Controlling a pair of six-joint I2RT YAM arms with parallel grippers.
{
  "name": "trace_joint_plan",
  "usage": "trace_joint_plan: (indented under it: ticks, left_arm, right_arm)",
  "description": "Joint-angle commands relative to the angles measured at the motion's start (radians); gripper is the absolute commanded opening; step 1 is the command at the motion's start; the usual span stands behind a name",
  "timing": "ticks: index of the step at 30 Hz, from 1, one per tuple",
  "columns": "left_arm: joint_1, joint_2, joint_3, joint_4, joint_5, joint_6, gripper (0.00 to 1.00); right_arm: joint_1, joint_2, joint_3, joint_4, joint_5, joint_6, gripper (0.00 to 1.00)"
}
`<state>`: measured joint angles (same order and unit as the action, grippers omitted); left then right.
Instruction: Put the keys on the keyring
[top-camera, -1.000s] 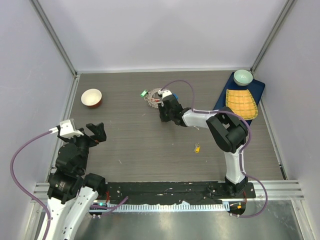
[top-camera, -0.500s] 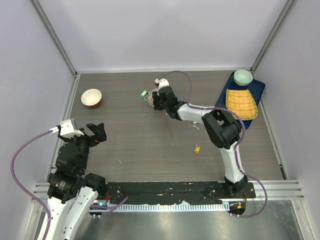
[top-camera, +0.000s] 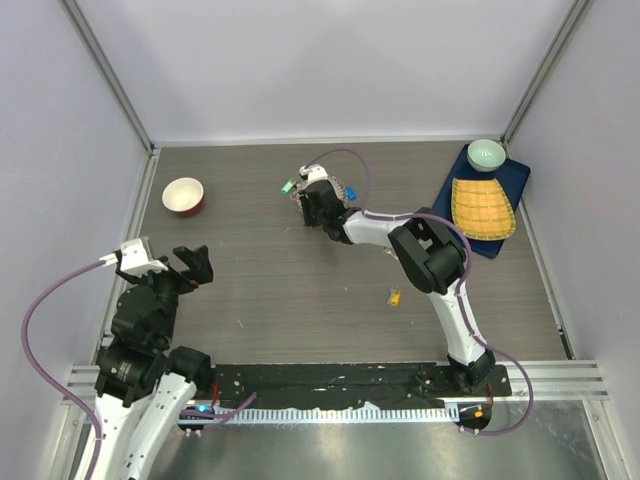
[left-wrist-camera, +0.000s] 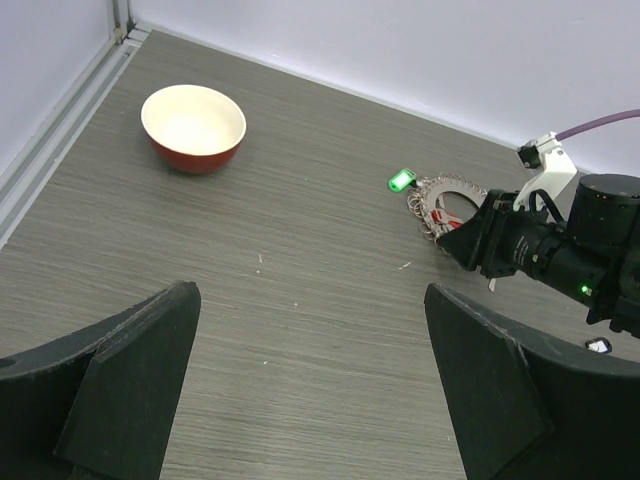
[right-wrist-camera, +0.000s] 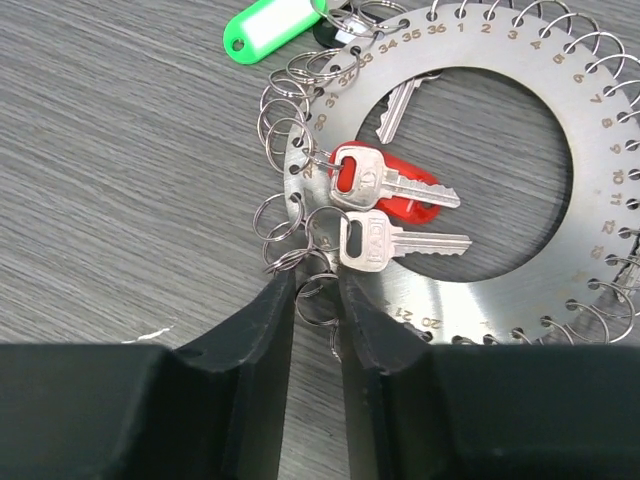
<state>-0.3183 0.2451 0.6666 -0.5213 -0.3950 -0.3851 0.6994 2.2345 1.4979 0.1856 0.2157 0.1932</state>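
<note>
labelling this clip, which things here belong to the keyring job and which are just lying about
Job: keyring, keys on it, loose yellow-tagged key, right gripper at the ring's edge.
Lying about: red bowl, pale green bowl, bamboo mat, blue tray.

bright, even, diffuse light from overhead in every view. shadows on the grey wood-grain worktop are faint and soft-edged. the flat numbered silver metal keyring carries a mild sheen, its engraved numbers sharp and readable close up.
</note>
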Motion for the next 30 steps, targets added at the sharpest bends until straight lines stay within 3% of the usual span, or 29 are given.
trace_joint_plan:
  ticks: [1, 7, 21, 30]
  left_arm:
    - [0.008, 0.011, 0.001, 0.020, 0.016, 0.009, 1.00]
    - [0.008, 0.011, 0.001, 0.018, 0.018, 0.008, 1.00]
    - [0.012, 0.026, 0.004, 0.009, 0.021, 0.009, 1.00]
    - [0.012, 0.031, 0.002, 0.010, 0.045, 0.011, 1.00]
  right_arm:
    - [0.006, -0.033, -0.027, 0.014, 0.037, -0.020, 0.27]
    - [0.014, -0.061, -0.073, 0.012, -0.011, -0.063, 0.10]
    - [0.077, -0.160, -0.235, -0.078, -0.182, -0.078, 0.10]
    - [0.313, -0.372, -0.445, -0.282, -0.269, -0.055, 0.11]
